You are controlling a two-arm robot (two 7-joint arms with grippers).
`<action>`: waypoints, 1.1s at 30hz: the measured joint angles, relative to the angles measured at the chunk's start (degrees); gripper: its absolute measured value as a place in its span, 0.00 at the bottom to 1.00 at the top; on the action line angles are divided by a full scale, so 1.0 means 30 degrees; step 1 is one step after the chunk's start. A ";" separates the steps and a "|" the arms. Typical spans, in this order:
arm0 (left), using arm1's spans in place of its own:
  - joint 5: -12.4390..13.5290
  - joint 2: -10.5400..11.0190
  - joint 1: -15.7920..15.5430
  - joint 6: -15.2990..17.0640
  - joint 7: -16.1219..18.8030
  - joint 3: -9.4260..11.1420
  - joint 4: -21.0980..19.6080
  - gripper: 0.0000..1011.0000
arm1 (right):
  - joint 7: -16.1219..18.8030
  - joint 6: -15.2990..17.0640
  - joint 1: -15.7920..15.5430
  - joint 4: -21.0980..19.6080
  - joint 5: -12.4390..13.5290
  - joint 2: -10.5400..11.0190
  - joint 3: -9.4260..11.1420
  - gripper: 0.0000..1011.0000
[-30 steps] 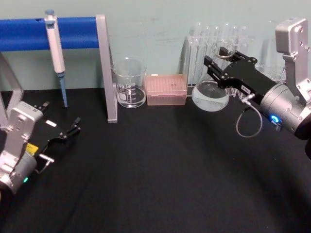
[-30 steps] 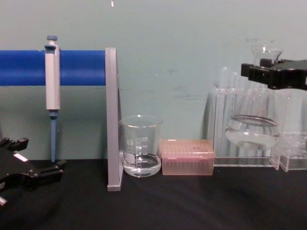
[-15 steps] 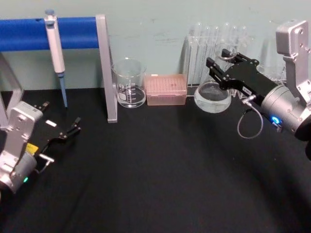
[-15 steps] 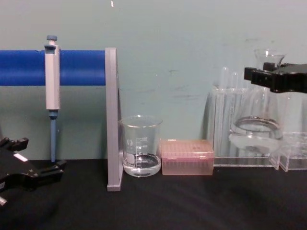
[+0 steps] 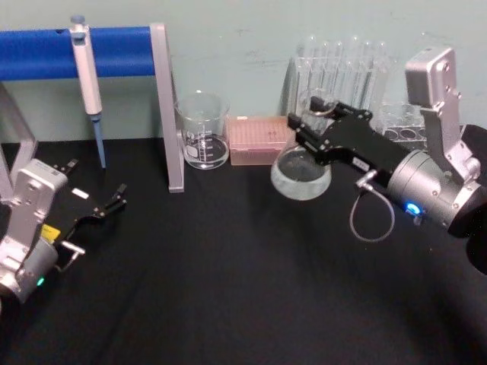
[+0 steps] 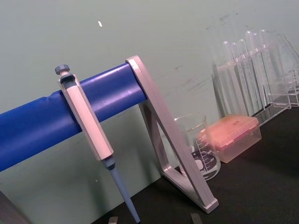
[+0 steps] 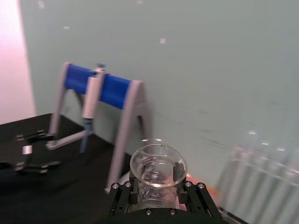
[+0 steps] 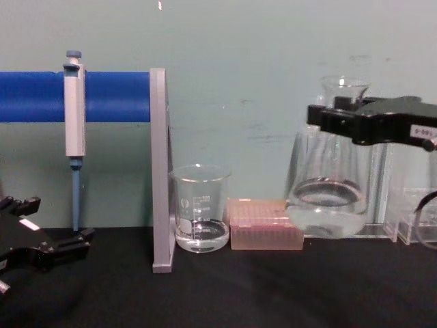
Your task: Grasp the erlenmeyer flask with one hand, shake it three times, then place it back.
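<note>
The erlenmeyer flask is clear glass with a little clear liquid swirling in its wide base. It hangs upright above the black table, in front of the test tube rack. My right gripper is shut on its neck just below the flared rim. In the chest view the flask hangs clear of the table, with the right gripper clamped across the neck. The right wrist view looks down on the flask's rim between the fingers. My left gripper rests open at the table's left side.
A glass beaker and a pink tip box stand at the back, just left of the flask. A pipette hangs on the blue-barred stand. The test tube rack stands behind the flask.
The right gripper has carried the flask leftward and nearer to me, away from the test tube rack and towards the pink box. The left arm has not moved.
</note>
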 joint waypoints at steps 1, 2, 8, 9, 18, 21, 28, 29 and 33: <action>0.0001 0.0000 -0.0001 -0.0001 0.0000 0.0000 -0.0001 0.99 | 0.0227 0.0012 -0.0063 -0.0157 0.0081 0.0068 -0.0168 0.45; 0.0001 0.0000 0.0000 -0.0001 -0.0001 0.0001 0.0000 0.99 | 0.0369 0.0014 -0.0094 -0.0234 0.0127 0.0105 -0.0258 0.45; 0.0000 0.0000 0.0000 -0.0001 0.0000 0.0001 0.0000 0.99 | 0.1322 -0.0021 -0.0240 -0.0818 0.0502 0.0437 -0.1040 0.45; 0.0001 0.0000 0.0000 -0.0001 0.0000 0.0001 -0.0001 0.99 | 0.1428 -0.0037 -0.0248 -0.0876 0.0550 0.0487 -0.1129 0.45; 0.0000 -0.0001 -0.0001 -0.0001 0.0000 0.0001 0.0000 0.99 | 0.2701 -0.0258 -0.0327 -0.1508 0.1136 0.1155 -0.2263 0.45; 0.0000 0.0000 0.0000 -0.0001 0.0000 0.0000 0.0001 0.99 | 0.3048 -0.0319 -0.0370 -0.1729 0.1335 0.1370 -0.2575 0.45; 0.0001 0.0000 -0.0001 -0.0001 0.0000 0.0001 -0.0001 0.99 | 0.3707 -0.0538 -0.0405 -0.2162 0.1709 0.1870 -0.3218 0.45; 0.0000 0.0000 0.0000 -0.0001 0.0000 0.0000 0.0000 0.99 | 0.3770 -0.0559 -0.0406 -0.2202 0.1743 0.1924 -0.3278 0.45; 0.0000 0.0000 0.0000 -0.0001 0.0000 0.0001 0.0001 0.99 | 0.4063 -0.0654 -0.0430 -0.2433 0.1952 0.2264 -0.3615 0.45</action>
